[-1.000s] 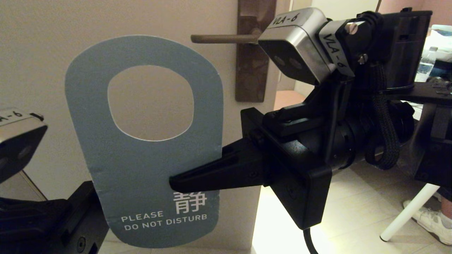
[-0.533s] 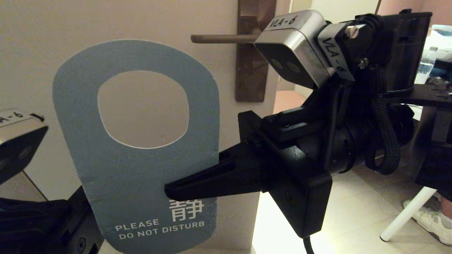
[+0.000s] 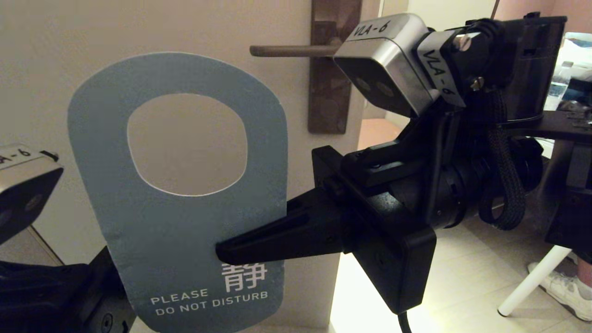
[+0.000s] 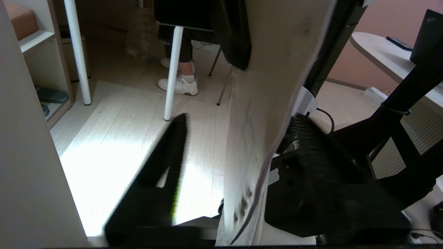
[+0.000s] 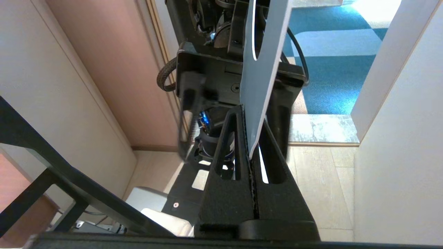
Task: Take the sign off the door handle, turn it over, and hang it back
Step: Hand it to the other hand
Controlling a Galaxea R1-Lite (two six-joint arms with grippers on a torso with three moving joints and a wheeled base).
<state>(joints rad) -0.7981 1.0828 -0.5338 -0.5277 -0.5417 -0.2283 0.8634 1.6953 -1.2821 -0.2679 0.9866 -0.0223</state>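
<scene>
The sign (image 3: 185, 240) is off the door handle (image 3: 289, 50) and hangs in the air below and left of it. Its blue-grey "PLEASE DO NOT DISTURB" face looks toward the head camera. My right gripper (image 3: 222, 249) is shut on the sign's lower right edge, coming in from the right. The right wrist view shows the card (image 5: 259, 76) pinched between the shut fingers (image 5: 251, 138). My left gripper (image 4: 241, 120) is open at the sign's lower left, one finger on each side of the card. The off-white face (image 4: 256, 121) shows between them, touching neither.
The handle's brown backplate (image 3: 329, 92) is on the beige door (image 3: 55, 69). The door's edge and the lit floor (image 3: 462, 277) lie to the right. A white table leg (image 3: 532, 277) and a person's shoe (image 3: 564, 289) are at the far right.
The right gripper has carried the sign a little left and down, tilting its top leftward. In the last half second it has hardly moved.
</scene>
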